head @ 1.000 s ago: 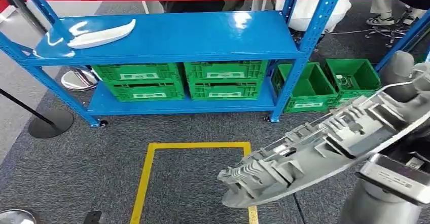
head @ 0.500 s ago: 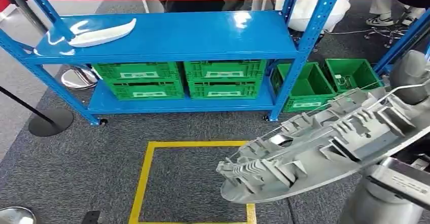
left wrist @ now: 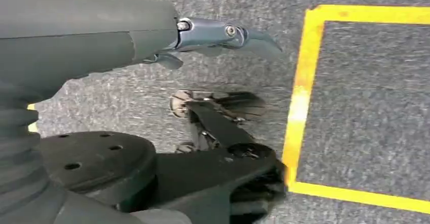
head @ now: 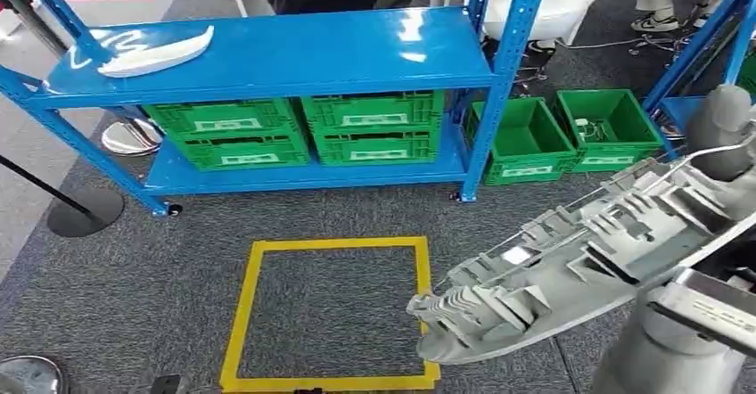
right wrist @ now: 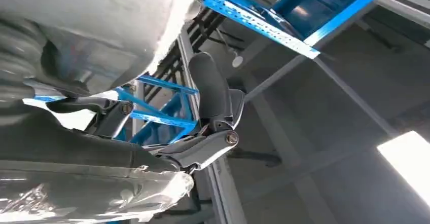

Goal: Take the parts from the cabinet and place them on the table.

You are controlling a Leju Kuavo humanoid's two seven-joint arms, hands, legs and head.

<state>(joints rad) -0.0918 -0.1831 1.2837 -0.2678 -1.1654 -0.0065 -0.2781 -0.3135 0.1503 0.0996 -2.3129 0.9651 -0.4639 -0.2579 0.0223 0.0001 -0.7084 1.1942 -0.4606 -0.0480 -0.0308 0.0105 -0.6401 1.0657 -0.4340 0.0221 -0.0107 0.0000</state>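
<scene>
Now carrying: right hand (right wrist: 203, 133) grips long grey part (head: 579, 260), held low over carpet near yellow square (head: 325, 314). Left hand (left wrist: 223, 36) hangs empty, fingers apart. Keep part level; clear rack (head: 267, 55) posts when turning toward table.

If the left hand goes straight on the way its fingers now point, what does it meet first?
Probably the grey carpet. In the left wrist view the left hand hangs holding nothing, fingers aimed toward floor near the yellow tape square. Nothing stands between, though depth is unclear.
</scene>
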